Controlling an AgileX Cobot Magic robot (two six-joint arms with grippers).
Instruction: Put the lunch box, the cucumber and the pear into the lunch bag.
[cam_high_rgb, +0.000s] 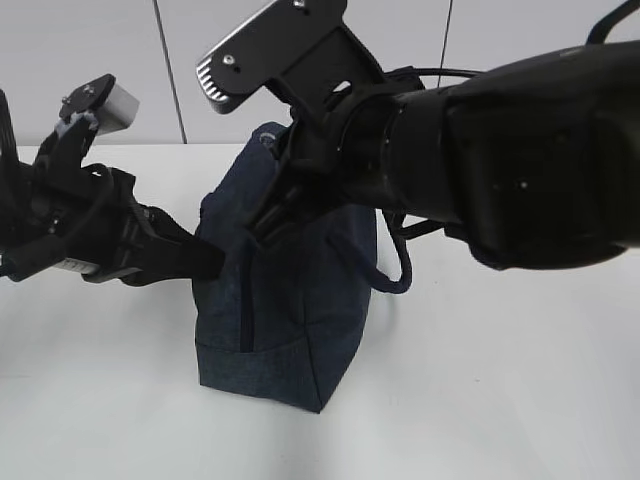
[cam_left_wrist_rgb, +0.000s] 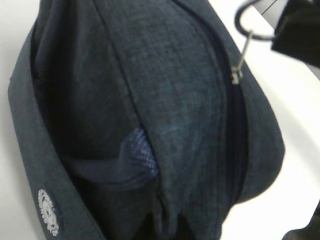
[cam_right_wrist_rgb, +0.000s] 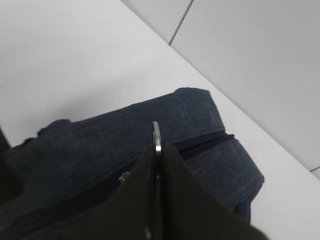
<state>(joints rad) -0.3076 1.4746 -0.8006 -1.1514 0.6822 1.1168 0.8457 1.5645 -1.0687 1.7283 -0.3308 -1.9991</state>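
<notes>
Fabric fills most of what the cameras see: one dark navy boxy lunch bag (cam_high_rgb: 290, 300) stands upright on the white table (cam_high_rgb: 500, 400), near the pale panelled wall (cam_high_rgb: 100, 60). One zipper (cam_left_wrist_rgb: 239, 140) runs along its side, and one metal ring pull (cam_left_wrist_rgb: 252, 22) hangs from the slider. One dark cord loop (cam_high_rgb: 395, 265) dangles at the bag's right side in the exterior view. One small white round logo (cam_left_wrist_rgb: 48, 211) sits on a lower band of the bag in the left wrist view.

Two black grippers are at the bag. The left gripper (cam_high_rgb: 215, 262) presses its tip against the bag's left side with fingers drawn together; whether it pinches fabric cannot be told. The right gripper (cam_right_wrist_rgb: 157, 150) has its two fingers (cam_right_wrist_rgb: 172, 175) clamped flat on the metal ring pull at the bag's top.
</notes>
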